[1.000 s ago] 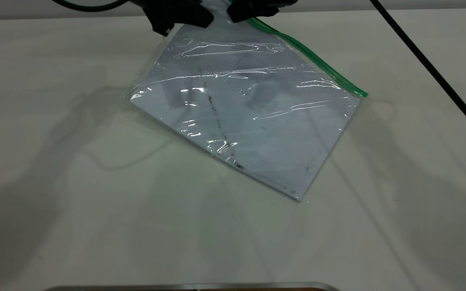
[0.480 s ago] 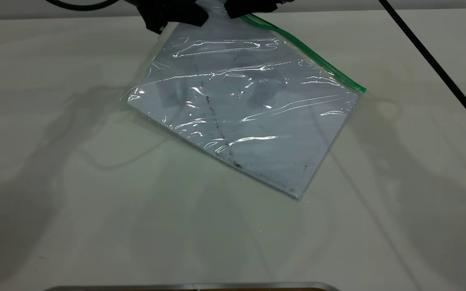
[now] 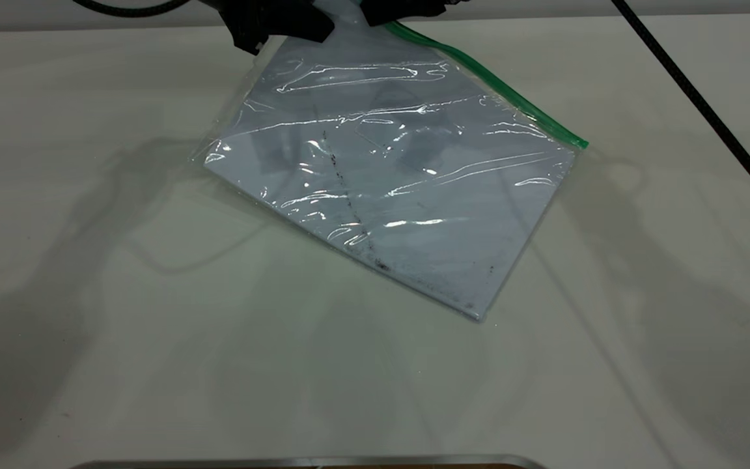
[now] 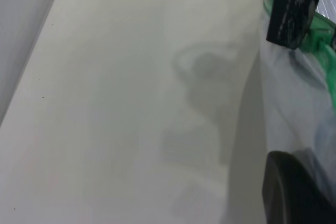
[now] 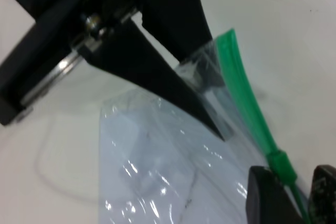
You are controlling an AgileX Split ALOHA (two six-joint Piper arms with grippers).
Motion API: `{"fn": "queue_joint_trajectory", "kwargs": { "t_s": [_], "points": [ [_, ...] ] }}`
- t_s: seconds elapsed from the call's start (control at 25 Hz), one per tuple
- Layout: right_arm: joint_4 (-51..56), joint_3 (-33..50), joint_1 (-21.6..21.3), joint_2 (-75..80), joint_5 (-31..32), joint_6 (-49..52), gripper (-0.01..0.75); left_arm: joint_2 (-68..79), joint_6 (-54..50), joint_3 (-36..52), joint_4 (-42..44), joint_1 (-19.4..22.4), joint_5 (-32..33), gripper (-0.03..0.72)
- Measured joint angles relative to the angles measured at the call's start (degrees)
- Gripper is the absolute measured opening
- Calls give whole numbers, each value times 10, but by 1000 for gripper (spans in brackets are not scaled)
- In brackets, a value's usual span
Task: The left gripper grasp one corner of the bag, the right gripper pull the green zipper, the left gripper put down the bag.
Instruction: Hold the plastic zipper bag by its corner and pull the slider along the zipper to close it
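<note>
The bag (image 3: 401, 182), clear plastic with white paper inside, hangs tilted from its top corner, and its lowest corner rests on the table. My left gripper (image 3: 284, 23) is at the top edge of the exterior view. In the right wrist view its tapered jaws (image 5: 210, 98) are shut on the corner of the bag (image 5: 202, 72). The green zipper (image 3: 512, 104) runs down the bag's right edge. My right gripper (image 5: 296, 192) is open and straddles the strip just behind the green slider (image 5: 282, 163). It shows partly in the exterior view (image 3: 407, 8).
A thick black cable (image 3: 707, 111) crosses the white table (image 3: 121, 293) at the right. A metal edge (image 3: 310, 462) lies along the front. In the left wrist view one of my own fingers (image 4: 294, 198) is behind the plastic.
The bag's upper part shifted slightly left and up with both grippers a second ago. Since half a second ago it has hardly moved.
</note>
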Motion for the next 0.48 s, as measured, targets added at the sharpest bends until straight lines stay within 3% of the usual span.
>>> {"fn": "queue_joint_trajectory", "kwargs": {
  "t_s": [0.48],
  "points": [
    [15,0,0,0,2,0,232,0,1,0,0,0,1,53]
  ]
}}
